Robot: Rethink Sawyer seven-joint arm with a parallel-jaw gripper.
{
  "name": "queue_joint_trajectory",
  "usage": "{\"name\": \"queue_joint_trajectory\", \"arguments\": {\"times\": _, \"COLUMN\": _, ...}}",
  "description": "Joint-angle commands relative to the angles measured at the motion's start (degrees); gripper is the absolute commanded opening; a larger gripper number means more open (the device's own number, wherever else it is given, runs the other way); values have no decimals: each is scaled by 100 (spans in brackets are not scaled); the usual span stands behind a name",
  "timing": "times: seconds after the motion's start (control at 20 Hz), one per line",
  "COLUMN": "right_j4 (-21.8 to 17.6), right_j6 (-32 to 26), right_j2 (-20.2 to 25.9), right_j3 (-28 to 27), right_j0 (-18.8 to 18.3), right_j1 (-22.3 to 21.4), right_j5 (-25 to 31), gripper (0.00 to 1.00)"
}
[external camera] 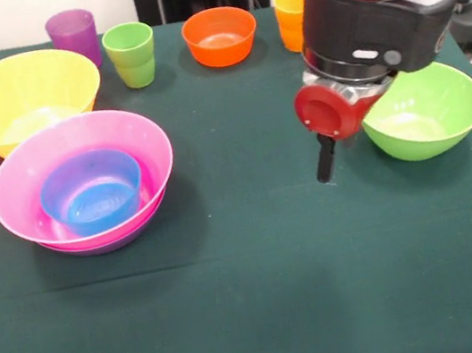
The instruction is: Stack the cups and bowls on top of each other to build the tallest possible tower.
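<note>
**My pincer hangs beside the green bowl, cups and bowls spread on green cloth**

I see a surface [265,298] covered in dark green cloth with a soft, matte weave. Every cup and bowl on it is smooth, glossy plastic.

At the left of the frame, a wide pink bowl [82,179] nests inside a purple bowl [102,245], of which only a thin rim shows underneath. A smaller round blue bowl [92,193] sits inside the pink one. Just above them, at upper left, is a large yellow bowl [22,97].

Along the top edge, left to right, stand a purple cup [74,35], a light green cup [131,54], a small orange bowl [220,36], and an orange cup [290,19], partly hidden behind my arm.

My red and black arm comes down at upper right. My pincer [327,159] hangs just left of the large light green bowl [425,113] at the right of the frame. Only one dark finger shows, so I cannot tell whether the pincer is apart or together, or whether it touches anything.
</note>
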Motion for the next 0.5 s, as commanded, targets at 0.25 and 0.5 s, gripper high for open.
{"name": "queue_joint_trajectory", "arguments": {"times": 0.25, "right_j4": 265, "right_j6": 1532, "right_j2": 209, "right_j3": 183, "right_j0": 355, "right_j1": -281, "right_j5": 686, "gripper": 100}}
{"name": "queue_joint_trajectory", "arguments": {"times": 0.5, "right_j4": 286, "right_j6": 1250, "right_j2": 203, "right_j3": 618, "right_j0": 347, "right_j1": -368, "right_j5": 293, "gripper": 100}}
